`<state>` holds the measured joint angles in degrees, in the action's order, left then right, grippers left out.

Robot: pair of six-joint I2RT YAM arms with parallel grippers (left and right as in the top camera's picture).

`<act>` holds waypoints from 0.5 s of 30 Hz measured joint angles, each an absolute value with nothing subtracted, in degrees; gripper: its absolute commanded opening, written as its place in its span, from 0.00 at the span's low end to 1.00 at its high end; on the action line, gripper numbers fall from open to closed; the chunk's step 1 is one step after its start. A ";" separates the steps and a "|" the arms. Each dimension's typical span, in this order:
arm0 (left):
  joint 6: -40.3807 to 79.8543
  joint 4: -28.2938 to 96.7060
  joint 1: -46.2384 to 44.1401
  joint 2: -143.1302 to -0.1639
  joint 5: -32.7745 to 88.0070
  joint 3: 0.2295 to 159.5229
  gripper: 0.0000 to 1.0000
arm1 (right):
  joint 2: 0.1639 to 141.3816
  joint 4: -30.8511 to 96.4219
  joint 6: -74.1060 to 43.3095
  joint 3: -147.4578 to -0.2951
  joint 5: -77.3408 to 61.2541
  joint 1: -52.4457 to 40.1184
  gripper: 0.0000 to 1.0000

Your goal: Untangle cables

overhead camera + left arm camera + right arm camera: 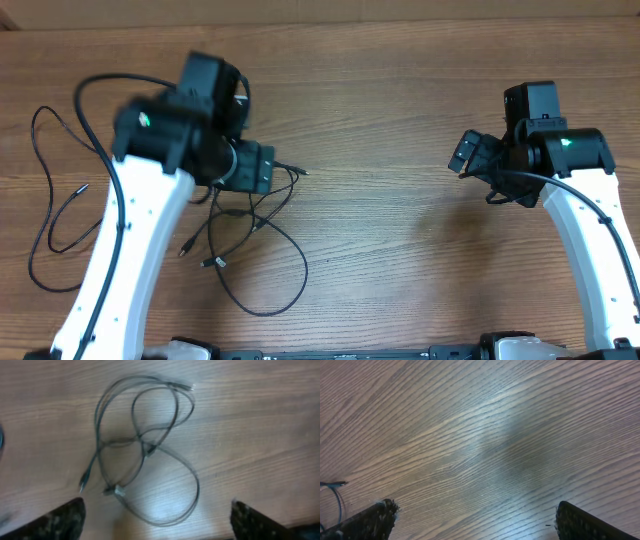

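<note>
Several thin black cables (250,235) lie looped and crossed on the wooden table just below my left gripper (256,166). In the left wrist view the tangle (145,445) fills the middle, with small plugs at its left (82,482) and top right (186,386). My left gripper (157,525) hovers above it, open, with nothing between its fingertips (65,520). Another thin cable (48,200) lies spread out alone at the far left. My right gripper (468,152) is open over bare wood at the right. In the right wrist view my right gripper (477,522) holds nothing, and a cable end (335,485) shows at the left edge.
The wooden table (400,250) runs across the whole view, with its far edge along the top. The white arms' own thicker black cables (95,90) loop beside the left arm.
</note>
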<state>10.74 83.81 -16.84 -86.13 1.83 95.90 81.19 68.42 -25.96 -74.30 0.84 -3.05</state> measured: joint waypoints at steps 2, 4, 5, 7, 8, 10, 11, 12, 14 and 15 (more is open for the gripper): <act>10.57 77.36 -18.68 -83.59 1.28 90.24 0.98 | 81.19 68.14 -26.00 -73.84 0.82 -3.03 1.00; 10.50 71.35 -20.10 -82.65 0.95 85.17 0.96 | 81.19 68.18 -25.96 -73.49 0.82 -3.03 1.00; 10.52 68.47 -20.67 -82.65 0.91 82.87 0.95 | 81.19 68.23 -26.00 -73.41 0.82 -3.05 1.00; 10.50 61.95 -21.52 -83.35 0.75 77.76 0.93 | 81.19 68.18 -26.00 -73.36 0.82 -3.03 1.00; 10.50 59.64 -21.78 -83.99 0.69 75.68 0.91 | 81.19 68.16 -26.00 -73.36 0.80 -3.03 1.00; 10.50 55.66 -21.96 -85.95 0.64 72.14 0.91 | 81.19 68.12 -26.11 -73.36 0.78 -3.03 1.00; 10.50 54.24 -21.96 -87.24 0.58 70.78 0.91 | 81.19 68.14 -26.13 -73.36 0.80 -3.03 1.00; 10.50 53.04 -22.00 -88.90 0.58 69.73 0.91 | 81.19 68.10 -26.15 -73.36 0.75 -3.03 1.00; 10.50 51.51 -22.04 -92.14 0.56 68.71 0.91 | 81.19 67.96 -26.17 -73.36 0.64 -3.03 1.00; 10.50 50.72 -22.04 -93.80 0.56 68.49 0.91 | 81.19 67.90 -26.17 -73.36 0.64 -3.05 1.00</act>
<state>10.50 50.72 -22.04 -93.80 0.56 68.49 81.19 67.90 -26.17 -73.36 0.64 -3.05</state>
